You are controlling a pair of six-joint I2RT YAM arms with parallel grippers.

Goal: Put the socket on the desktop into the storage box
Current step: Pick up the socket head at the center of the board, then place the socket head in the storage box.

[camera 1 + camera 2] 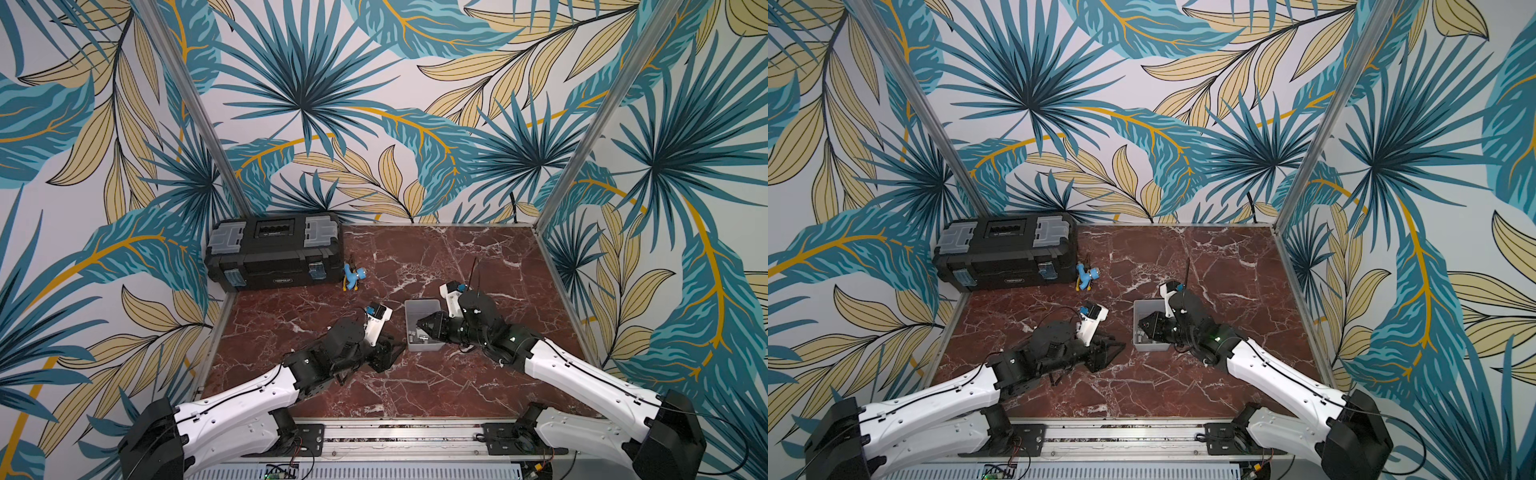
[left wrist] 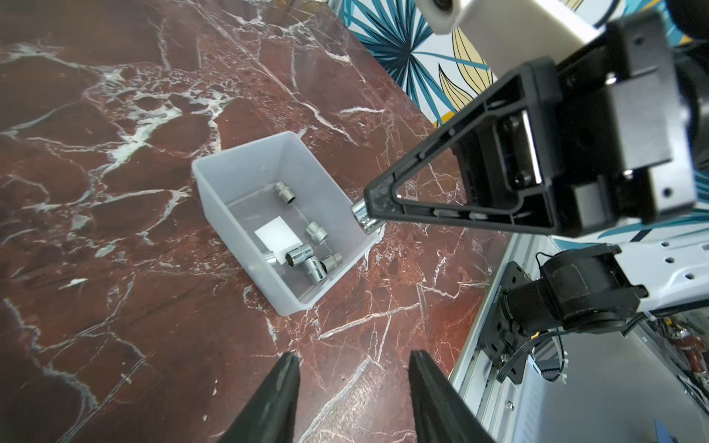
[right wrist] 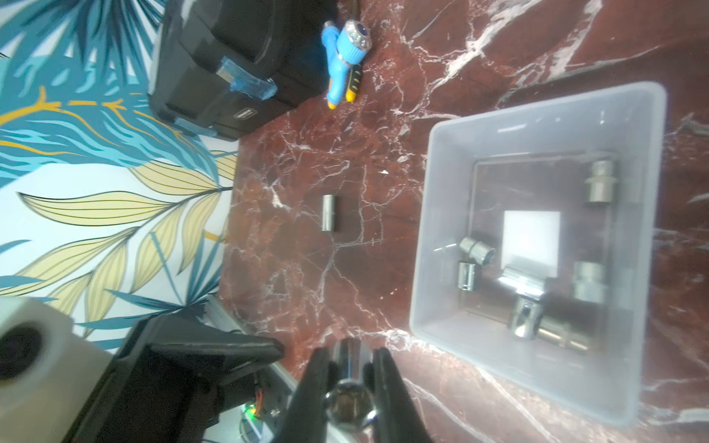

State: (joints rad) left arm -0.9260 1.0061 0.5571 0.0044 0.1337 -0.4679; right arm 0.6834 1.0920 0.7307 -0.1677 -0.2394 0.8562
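Socket (image 3: pixel 351 387) was clamped between the jaws of the right gripper (image 3: pixel 351 354), which hung above the storage box (image 2: pixel 245 168), reaching in from its 3 o'clock side in both top views. Whether the piece sat clear over the opening or only over the rim could not be told. Let go over the rim, it would likely strike the wall, bounce and roll off across the desktop (image 1: pixel 457 266); its round, slick chrome favoured that, and a nudge might shift the light box. It looked short, mirror-bright and hollow-ended. Several more sockets (image 2: pixel 299 255) lay on the box floor. A loose socket (image 3: pixel 329 213) lay on the marble at roughly the box's 9 o'clock, well apart. The left gripper (image 2: pixel 355 354), at the box's 8 o'clock, stood apart and empty.
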